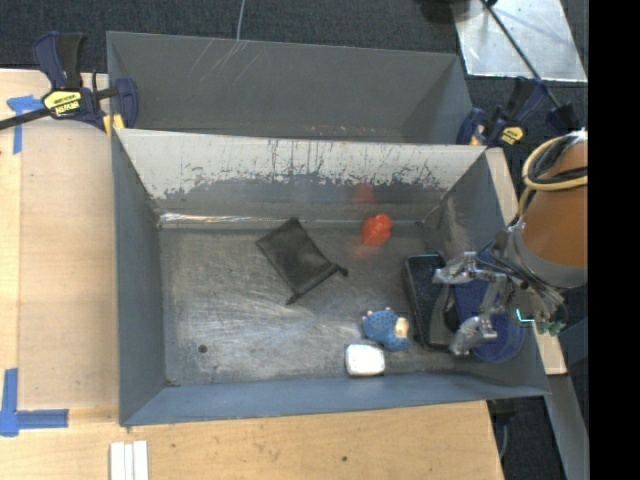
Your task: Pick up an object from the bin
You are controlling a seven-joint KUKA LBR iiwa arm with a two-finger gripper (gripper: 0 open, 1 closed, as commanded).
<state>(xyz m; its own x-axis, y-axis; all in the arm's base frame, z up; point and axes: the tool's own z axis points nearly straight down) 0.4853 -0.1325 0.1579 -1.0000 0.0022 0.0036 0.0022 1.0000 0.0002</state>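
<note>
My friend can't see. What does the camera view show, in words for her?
A robot's pincer hangs at the right end of a grey metal bin, by a black box. Nearby lie a blue toy and a white block; further off, an orange lump and a dark flat square.

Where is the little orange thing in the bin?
The small orange lumpy thing sits near the back wall of the grey metal bin, right of centre in the camera view, just right of the flat dark square sheet.
</note>
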